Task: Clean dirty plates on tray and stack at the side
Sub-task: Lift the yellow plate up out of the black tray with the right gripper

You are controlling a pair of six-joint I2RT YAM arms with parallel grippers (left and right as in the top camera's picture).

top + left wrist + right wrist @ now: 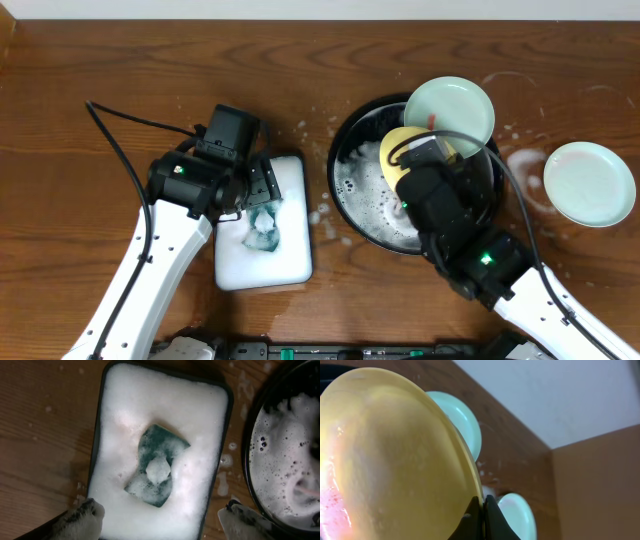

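Observation:
The black tray (340, 195) holds suds. My right gripper (424, 160) is over it, shut on the rim of the yellow plate (397, 150), held tilted on edge; in the right wrist view the fingers (483, 515) pinch the rim of that plate (395, 460), which has a red smear at its lower left. One mint-green plate (450, 106) leans on the tray's far rim (466, 422). The other mint-green plate (589, 183) lies on the table at the right (521, 516). My left gripper (262, 195) is open and empty above the foam dish, fingers (160, 522) apart.
A black rectangular foam-filled dish (290, 255) sits left of the tray, with a green sponge (157, 466) lying in its foam (263, 228). The tray's rim (248, 445) shows at the right of the left wrist view. Suds and wet rings spot the wooden table.

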